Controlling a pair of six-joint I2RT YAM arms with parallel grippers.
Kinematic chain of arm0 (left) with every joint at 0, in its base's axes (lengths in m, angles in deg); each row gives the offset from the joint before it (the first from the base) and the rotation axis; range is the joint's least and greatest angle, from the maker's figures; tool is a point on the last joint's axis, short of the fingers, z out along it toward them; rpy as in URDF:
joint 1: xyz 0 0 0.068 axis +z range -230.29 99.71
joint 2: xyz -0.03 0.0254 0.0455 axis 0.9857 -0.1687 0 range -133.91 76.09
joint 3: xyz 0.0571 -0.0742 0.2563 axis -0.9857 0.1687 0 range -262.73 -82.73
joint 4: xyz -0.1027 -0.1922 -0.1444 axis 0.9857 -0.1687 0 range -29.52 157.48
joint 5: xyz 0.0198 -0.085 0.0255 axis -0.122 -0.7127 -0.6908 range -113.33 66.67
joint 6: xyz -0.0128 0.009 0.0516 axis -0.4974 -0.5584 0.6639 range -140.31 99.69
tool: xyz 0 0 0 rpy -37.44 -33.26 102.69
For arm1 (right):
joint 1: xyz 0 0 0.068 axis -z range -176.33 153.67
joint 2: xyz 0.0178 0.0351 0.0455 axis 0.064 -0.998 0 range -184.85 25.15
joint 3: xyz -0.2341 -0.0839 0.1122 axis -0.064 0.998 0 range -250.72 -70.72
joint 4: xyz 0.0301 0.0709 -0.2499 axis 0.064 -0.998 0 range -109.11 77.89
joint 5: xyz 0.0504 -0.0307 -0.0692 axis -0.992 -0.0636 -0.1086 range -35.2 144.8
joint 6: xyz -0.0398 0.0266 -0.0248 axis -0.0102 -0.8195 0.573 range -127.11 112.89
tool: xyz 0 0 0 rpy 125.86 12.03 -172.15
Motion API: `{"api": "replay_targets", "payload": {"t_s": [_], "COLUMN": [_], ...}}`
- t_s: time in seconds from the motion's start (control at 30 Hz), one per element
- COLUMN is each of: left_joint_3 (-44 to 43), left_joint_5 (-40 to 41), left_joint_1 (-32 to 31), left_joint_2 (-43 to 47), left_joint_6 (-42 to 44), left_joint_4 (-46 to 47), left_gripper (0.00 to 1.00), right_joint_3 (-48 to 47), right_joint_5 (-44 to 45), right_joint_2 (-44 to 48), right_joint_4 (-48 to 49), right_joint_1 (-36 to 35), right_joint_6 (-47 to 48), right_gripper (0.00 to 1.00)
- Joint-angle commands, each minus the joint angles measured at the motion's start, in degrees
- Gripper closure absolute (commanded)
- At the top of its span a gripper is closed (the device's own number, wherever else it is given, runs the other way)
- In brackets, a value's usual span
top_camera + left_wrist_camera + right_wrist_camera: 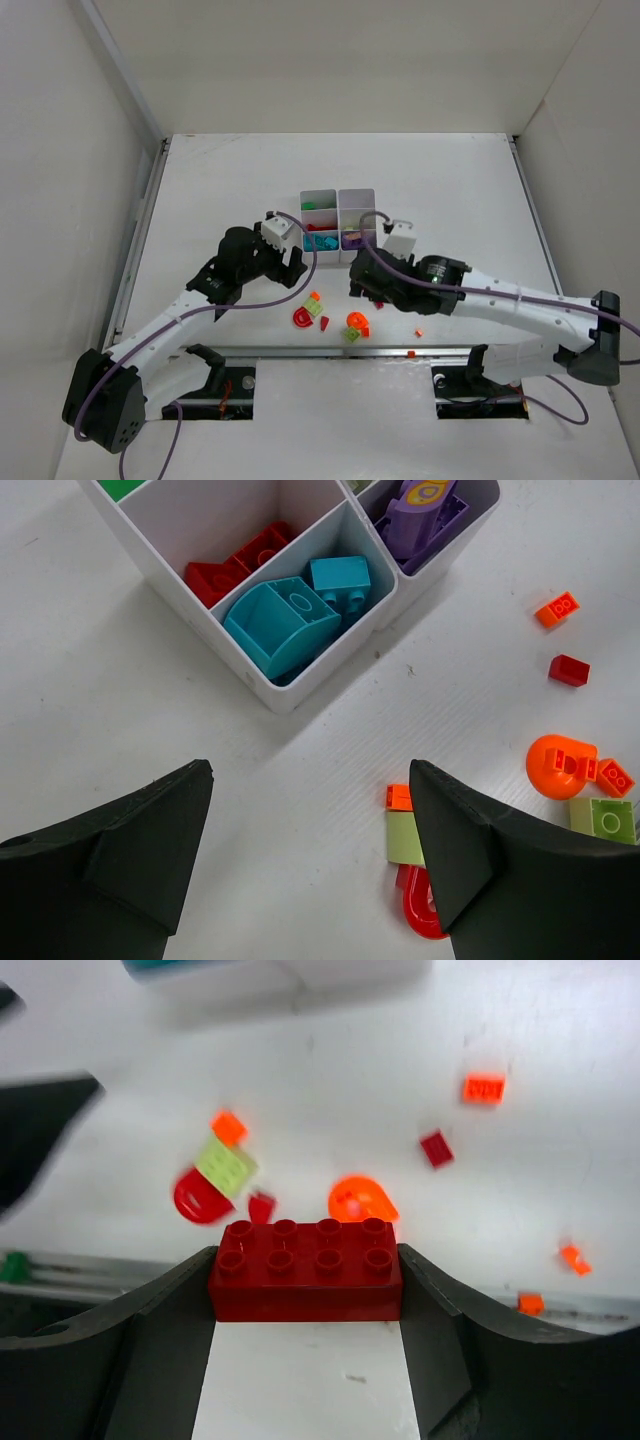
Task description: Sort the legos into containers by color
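My right gripper (pixel 306 1278) is shut on a dark red two-by-four brick (pixel 305 1285) and holds it above the table, just near of the white organiser (pixel 338 197); it also shows in the top view (pixel 362 283). My left gripper (pixel 310 810) is open and empty, left of the organiser's near corner (pixel 300 685) and seen in the top view (pixel 290 268). Teal bricks (pixel 285 620), red bricks (pixel 240 565) and purple pieces (pixel 420 515) lie in separate compartments. Loose on the table are a red arch (pixel 420 910), a lime plate (pixel 403 837), an orange dome (pixel 560 765) and a lime brick (pixel 603 818).
A small red brick (pixel 569 670) and a small orange brick (pixel 557 608) lie near the organiser's front right corner. Tiny orange bits (pixel 418 331) sit near the table's front rail (pixel 330 352). White walls enclose the table on the left, back and right.
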Motion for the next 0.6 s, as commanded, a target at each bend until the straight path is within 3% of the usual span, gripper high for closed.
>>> {"api": "replay_targets", "payload": {"t_s": [0.0,0.13,0.27,0.57], "left_joint_3": [0.4,1.02,2.42,2.95], "left_joint_5": [-0.19,0.86,3.4,5.78], "left_joint_1": [-0.16,0.53,1.59,4.58], "left_joint_2": [0.85,1.91,3.84,3.84], "left_joint_6": [-0.6,-0.6,0.19,0.71], "left_joint_4": [1.98,3.12,6.55,6.55], "left_gripper": [0.23,0.23,0.23,0.23], "right_joint_3": [-7.64,-13.55,-18.73,-23.75], "right_joint_5": [10.5,7.09,-2.3,-6.11], "right_joint_2": [-2.2,-8.26,-13.46,-19.88], "right_joint_4": [-2.8,3.16,9.14,13.02], "right_joint_1": [3.63,13.65,24.98,30.1], "right_joint_6": [6.26,22.91,32.87,40.64], "right_gripper": [1.0,1.0,1.0,1.0]}}
